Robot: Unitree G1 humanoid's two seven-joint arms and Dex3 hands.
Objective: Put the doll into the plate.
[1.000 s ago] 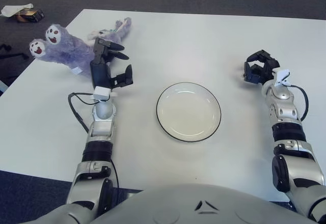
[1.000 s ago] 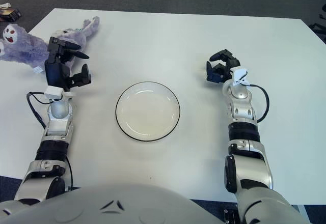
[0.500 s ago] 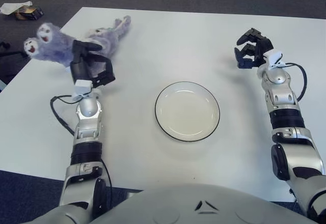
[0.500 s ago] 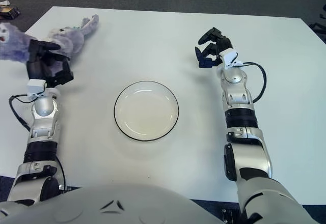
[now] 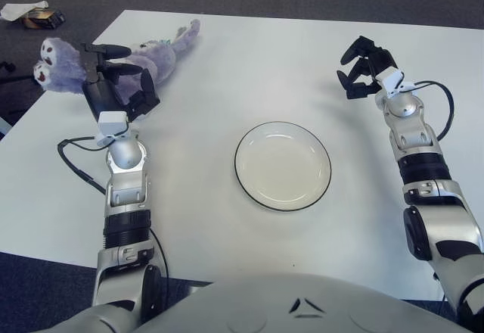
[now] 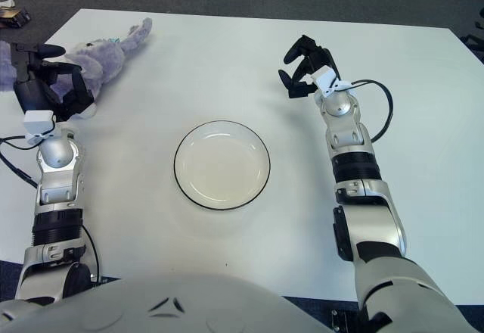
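Observation:
The purple plush doll (image 5: 161, 55) lies at the table's far left, with its white-soled feet (image 5: 51, 62) near the left edge and one limb stretched toward the far side. My left hand (image 5: 121, 79) is over the doll's middle with fingers only a little spread; part of the doll's body is hidden behind it, and I see no closed grip. The white plate (image 5: 239, 168) with a dark rim sits bare at the table's centre, well to the right of the doll. My right hand (image 6: 302, 64) shows beyond and to the right of the plate, fingers curled, holding nothing.
The white table (image 5: 257, 60) ends under the doll, with dark carpet beyond its left edge. A small box and a white scrap (image 5: 34, 15) lie on the floor at the far left. A black cable (image 5: 76, 166) loops beside my left forearm.
My left hand has shifted left, from beside the doll to over its middle. My right hand has moved farther from me and a little leftward. The doll's feet have shifted left.

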